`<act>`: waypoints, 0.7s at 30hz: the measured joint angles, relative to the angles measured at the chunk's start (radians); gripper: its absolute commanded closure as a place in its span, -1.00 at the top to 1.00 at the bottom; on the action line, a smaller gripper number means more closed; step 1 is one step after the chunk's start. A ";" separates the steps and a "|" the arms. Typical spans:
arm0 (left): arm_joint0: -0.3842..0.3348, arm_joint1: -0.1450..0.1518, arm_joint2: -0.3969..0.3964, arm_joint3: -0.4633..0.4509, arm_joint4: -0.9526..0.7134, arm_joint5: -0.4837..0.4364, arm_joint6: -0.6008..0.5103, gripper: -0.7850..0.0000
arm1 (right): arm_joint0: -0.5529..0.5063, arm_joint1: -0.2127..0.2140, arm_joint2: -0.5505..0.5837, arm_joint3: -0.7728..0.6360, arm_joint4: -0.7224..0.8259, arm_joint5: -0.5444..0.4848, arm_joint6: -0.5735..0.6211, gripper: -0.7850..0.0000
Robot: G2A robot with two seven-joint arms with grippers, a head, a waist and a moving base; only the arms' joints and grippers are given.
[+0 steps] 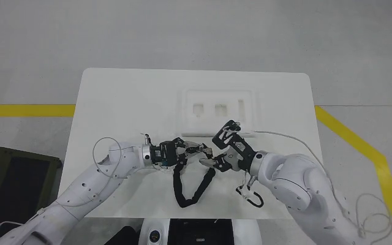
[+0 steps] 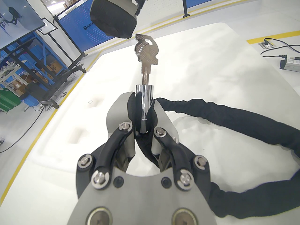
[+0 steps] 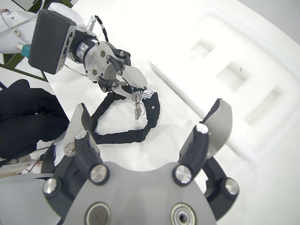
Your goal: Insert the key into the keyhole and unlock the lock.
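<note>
From above, the two arms meet in the lower centre of the frame over the white surface (image 1: 122,104). The left gripper (image 1: 187,152) and right gripper (image 1: 208,163) face each other, tips near one another. A black sleeved chain (image 1: 184,196) hangs in a loop below them, toward the lower edge. A white foam tray (image 1: 190,104) lies just above centre.

In the left wrist view, the left gripper (image 2: 144,101) has its fingers clenched on the chrome lock cylinder (image 2: 145,113). The key (image 2: 147,54) stands in the keyhole, its blade partly in and its head out. A padded finger (image 2: 112,17) of the other gripper sits just beside the key's head; contact cannot be told. The chain (image 2: 234,122) trails from the cylinder across the surface.

In the right wrist view, the right gripper (image 3: 150,108) has its fingers spread wide, grasping nothing. Ahead of it, the left gripper (image 3: 137,88) grips the lock cylinder (image 3: 136,97), and the key (image 3: 138,112) hangs from its face.
</note>
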 measured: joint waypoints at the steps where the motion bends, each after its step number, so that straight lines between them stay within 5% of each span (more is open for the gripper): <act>1: 0.004 0.000 -0.002 -0.004 -0.007 -0.003 -0.010 -1.00 | -0.007 0.003 0.012 0.002 0.001 -0.028 -0.009 1.00; 15: -0.012 0.007 -0.065 -0.038 -0.168 -0.330 -0.158 -1.00 | -0.044 0.037 0.096 0.061 -0.157 -0.465 -0.146 1.00; 21: -0.047 0.005 -0.078 -0.011 -0.272 -0.502 -0.247 -1.00 | -0.047 0.042 0.094 0.063 -0.218 -0.551 -0.231 1.00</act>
